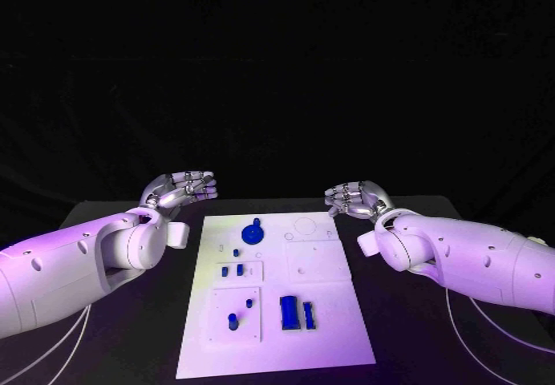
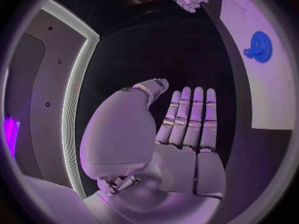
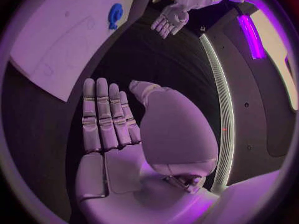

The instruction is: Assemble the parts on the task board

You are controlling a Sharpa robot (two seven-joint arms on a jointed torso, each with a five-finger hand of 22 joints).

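**Both hands empty and flat beside the task board, parts untouched**

Near edge: task board (image 1: 277,345), a white plate, lies on the black tabletop (image 1: 439,353), long side running away from the robot. Nearest blue parts: two upright rectangular blocks (image 1: 296,312) side by side, right of centre in the near section. Just left of them, two small pegs (image 1: 240,314) in a recessed panel, one nearer, one slightly farther.

Mid board: a pair of small blue pieces (image 1: 232,270) side by side in a shallow square recess, plus one tiny blue piece (image 1: 236,253) just beyond it. Right half of the board at this depth shows bare outlined recesses.

Far end: round blue disc part (image 1: 253,233) with a small knob at its top edge, on the left half of the board near the far edge. A circular outline sits right of it.

Hands: left hand (image 1: 185,188) hovers off the board's far-left corner, over the tabletop, holding nothing. In the left wrist view its fingers (image 2: 195,117) are straight and laid side by side, palm flat, thumb out to the side. Right hand (image 1: 354,198) hovers off the far-right corner, apart from the board, also empty. Right wrist view shows the same pose: fingers (image 3: 102,114) extended together, nothing gripped. Neither hand touches board or parts.
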